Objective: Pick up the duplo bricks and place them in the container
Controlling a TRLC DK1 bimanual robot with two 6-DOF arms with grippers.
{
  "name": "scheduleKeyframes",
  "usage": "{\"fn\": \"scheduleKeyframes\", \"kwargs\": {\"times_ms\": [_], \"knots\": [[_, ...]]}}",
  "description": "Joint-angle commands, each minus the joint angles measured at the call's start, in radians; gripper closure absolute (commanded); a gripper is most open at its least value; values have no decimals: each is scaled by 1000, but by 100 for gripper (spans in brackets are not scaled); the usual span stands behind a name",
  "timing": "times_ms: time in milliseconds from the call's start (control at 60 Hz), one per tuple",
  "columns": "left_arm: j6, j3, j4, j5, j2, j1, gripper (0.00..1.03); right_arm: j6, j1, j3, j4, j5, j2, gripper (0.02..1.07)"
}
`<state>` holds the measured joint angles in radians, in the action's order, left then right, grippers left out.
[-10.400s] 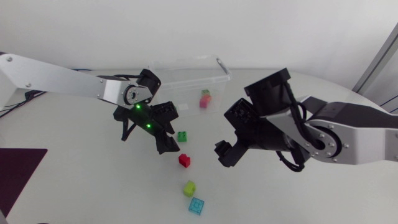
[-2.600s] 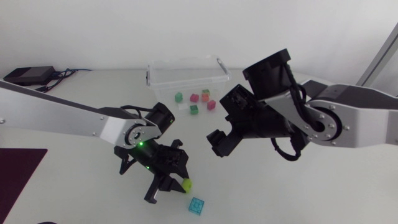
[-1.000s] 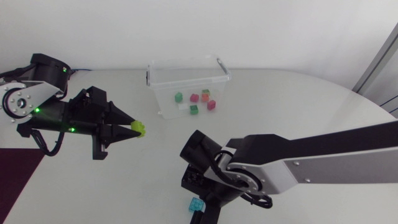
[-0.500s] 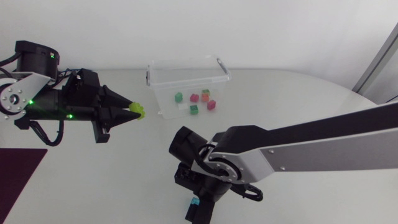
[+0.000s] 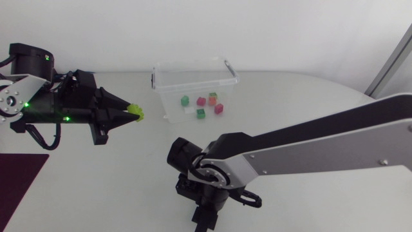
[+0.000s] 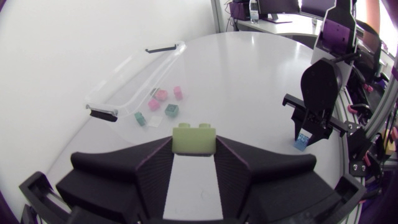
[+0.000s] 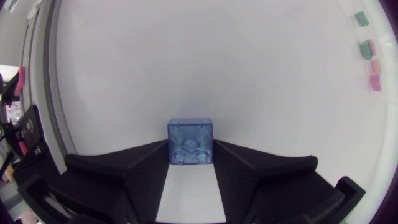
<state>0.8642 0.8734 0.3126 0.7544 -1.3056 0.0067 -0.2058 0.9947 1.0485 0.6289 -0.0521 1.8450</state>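
1. The left gripper hangs over the left part of the table, its tips pointing at the container. Its fingers are clamped from both sides on a lime-green duplo brick. In the left wrist view the left gripper holds that lime-green duplo brick at its very tips, studs up.
2. The right gripper is closed on a translucent blue duplo brick, one finger against each side. It points straight down near the middle of the table's front edge.
3. In the head view the right gripper is partly cut off at the front edge, and its own wrist hides the blue brick. Seen from the left wrist, the right gripper stands upright with the translucent blue duplo brick at its tips. Whether the brick touches the table cannot be told.
4. The clear container stands open at the middle of the table's back edge, well apart from both grippers. Nothing lies between the left gripper and it.
5. Inside it lie small bricks: a green brick, a pink brick and a few more beside them, too small to make out.
6. A dark purple mat lies at the table's front left corner, cut off.
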Motion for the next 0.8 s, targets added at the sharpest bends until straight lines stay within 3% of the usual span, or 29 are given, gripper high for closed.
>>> {"fn": "scheduleKeyframes", "kwargs": {"times_ms": [0, 100, 250, 367, 550, 783], "knots": [[7, 52, -4, 17, -35, 10, 86, 16, -1, -12, 17, -5, 26, 89], [-14, 79, -20, 17, -60, 4, 86, 16, -18, -21, 11, -6, -13, 91], [-125, 131, -127, 16, -113, -24, 85, 14, -73, -16, 29, 0, -109, 92], [-160, 214, -133, 11, -181, -59, 85, 14, -126, -4, 40, 6, -178, 92], [-284, 312, -256, -41, -302, -100, 84, 6, -206, 31, 40, 14, -245, 92], [-353, 441, -336, -113, -458, -140, 82, 3, -266, 62, 14, 21, -286, 92]]}}
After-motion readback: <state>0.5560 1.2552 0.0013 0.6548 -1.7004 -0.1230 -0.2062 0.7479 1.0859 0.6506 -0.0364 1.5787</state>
